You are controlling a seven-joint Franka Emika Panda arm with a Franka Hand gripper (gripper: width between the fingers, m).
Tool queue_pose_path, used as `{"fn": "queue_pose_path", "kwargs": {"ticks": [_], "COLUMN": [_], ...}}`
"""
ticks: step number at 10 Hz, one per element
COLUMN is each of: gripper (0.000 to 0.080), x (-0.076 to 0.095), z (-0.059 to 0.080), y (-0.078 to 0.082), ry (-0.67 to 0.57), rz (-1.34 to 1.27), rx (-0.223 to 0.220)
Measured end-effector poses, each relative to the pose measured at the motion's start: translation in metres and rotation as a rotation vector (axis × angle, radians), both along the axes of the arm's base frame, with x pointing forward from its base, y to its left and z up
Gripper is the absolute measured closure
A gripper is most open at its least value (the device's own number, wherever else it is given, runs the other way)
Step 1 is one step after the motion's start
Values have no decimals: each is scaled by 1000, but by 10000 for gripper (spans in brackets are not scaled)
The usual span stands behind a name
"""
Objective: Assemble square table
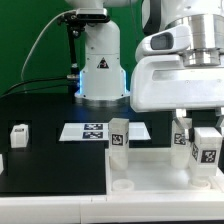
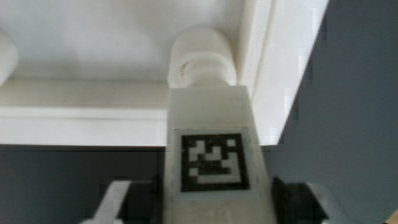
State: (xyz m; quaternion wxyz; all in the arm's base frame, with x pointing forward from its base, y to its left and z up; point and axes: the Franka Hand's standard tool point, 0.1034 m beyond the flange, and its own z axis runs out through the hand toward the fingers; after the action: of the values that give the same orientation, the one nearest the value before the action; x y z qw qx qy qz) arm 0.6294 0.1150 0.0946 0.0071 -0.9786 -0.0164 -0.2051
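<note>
Gripping anything, those jaws?

Yes. They are clamped on a short white held leg [image 2: 210,150], with the fingers [image 2: 121,203] pressed against its two sides close to its black-and-white tag.

Where does that leg sit against the table top?

In the wrist view its far end meets a round corner socket [image 2: 199,55], tucked inside the raised rim of the square panel [image 2: 89,100]. Whether it is seated in the socket I cannot tell.

And the panel itself?

It lies flat on the dark surface [image 1: 50,160], toward the exterior view's right and near the camera. The arm hangs over its right side.

Any other legs about?

Three. A second leg [image 1: 183,132] stands upright just beside the held one, on the exterior view's left of it. A third leg [image 1: 118,135] stands at the panel's far corner on the exterior view's left. A fourth leg [image 1: 20,134] sits alone on the surface, well apart at the left.

Anything else lying there?

The marker board [image 1: 88,130], flat on the surface between the lone leg and the third one, in front of the robot base [image 1: 100,65].
</note>
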Motion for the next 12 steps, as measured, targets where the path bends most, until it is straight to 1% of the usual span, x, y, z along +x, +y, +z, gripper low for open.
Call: {"fn": "queue_pose_path", "kwargs": {"ticks": [1,5,8,9,10,11,12], "gripper": [515,515,515,403,403,256,173], "x": [-1,-1,0,-1,-1,0,10], "z": [-1,-13,-13,-13,-14,-15,-8], "y": [-1,-1,0,0,0,-1,-2], "ry": [2,-20,-25,-25,-13,27,59], "rz": [-1,4,5,5,5,-1,-11], "rx": [-1,-8,-8,-8,-9,-7,-1]}}
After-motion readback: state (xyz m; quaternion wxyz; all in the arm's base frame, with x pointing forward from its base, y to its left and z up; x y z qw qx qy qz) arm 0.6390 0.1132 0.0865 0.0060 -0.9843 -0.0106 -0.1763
